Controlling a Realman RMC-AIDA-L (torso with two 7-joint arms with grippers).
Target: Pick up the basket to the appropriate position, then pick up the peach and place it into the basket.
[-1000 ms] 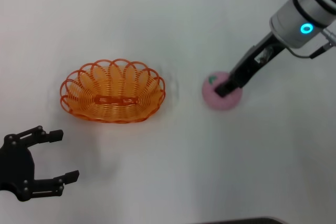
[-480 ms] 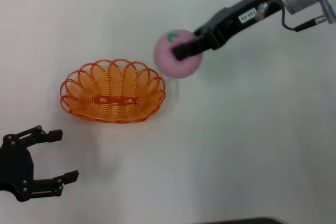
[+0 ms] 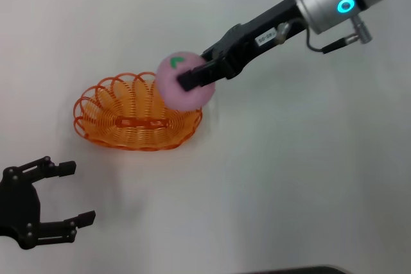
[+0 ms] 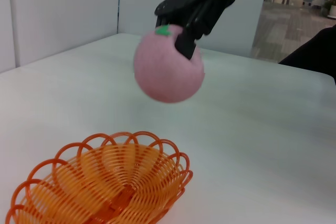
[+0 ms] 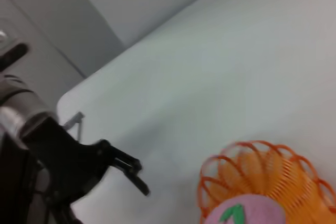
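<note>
The orange wire basket [image 3: 131, 115] sits on the white table at centre left, also in the left wrist view [image 4: 100, 184] and the right wrist view [image 5: 268, 174]. My right gripper [image 3: 192, 76] is shut on the pink peach [image 3: 176, 88] and holds it in the air over the basket's right rim. The peach hangs above the basket in the left wrist view [image 4: 168, 72], and its top with the green leaf mark shows in the right wrist view [image 5: 244, 211]. My left gripper [image 3: 67, 192] is open and empty near the front left corner, apart from the basket.
The white table [image 3: 308, 178] carries nothing else in view. The left gripper [image 5: 113, 163] shows as a dark shape beyond the basket in the right wrist view.
My right gripper lifted the peach off the table at the right and carried it left to above the basket's right rim. The basket and the left arm have stayed put.
</note>
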